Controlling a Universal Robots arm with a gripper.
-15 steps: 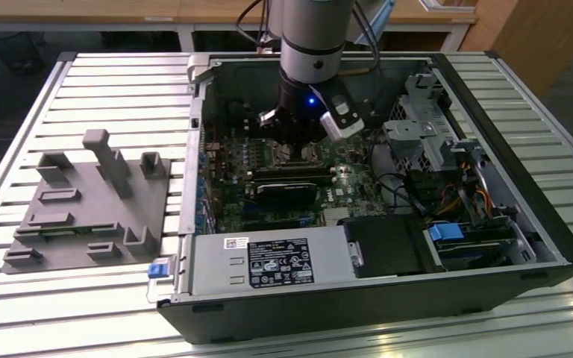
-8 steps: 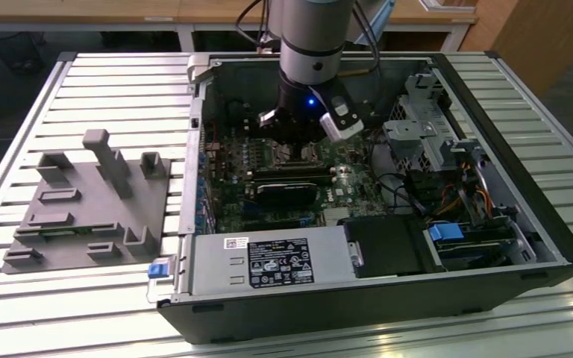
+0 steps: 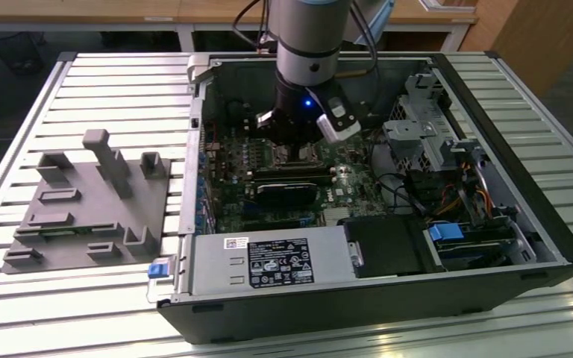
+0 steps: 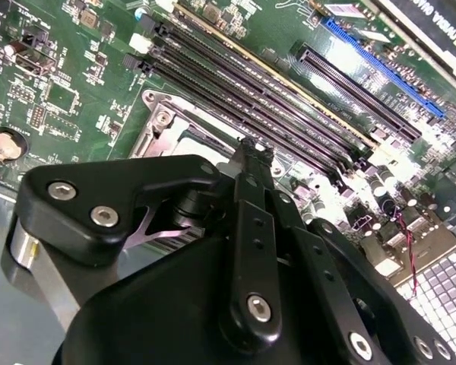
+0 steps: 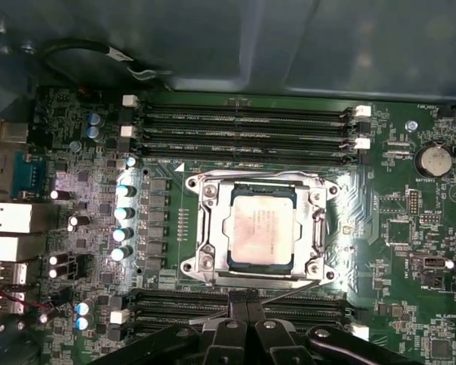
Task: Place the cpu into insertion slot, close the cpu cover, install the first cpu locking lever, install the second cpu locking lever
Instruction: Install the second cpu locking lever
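cpu (image 5: 262, 225): we see it seated in the slot (image 5: 260, 226), cover (image 5: 317, 220) down around it.
gripper (image 5: 247, 312): fingers together, empty, just beside the cover's edge, at a thin lever (image 5: 296, 289).

Light falls bright and even from above in the exterior view — the table (image 3: 87, 82) slats gleam pale, with glare lower right. In the first wrist view a white hotspot flares beside the cpu cover (image 5: 205, 228) — the case wall above stays dim. In the second wrist view the gripper (image 4: 252, 156) looms dark and crisp, the board behind no sharper.
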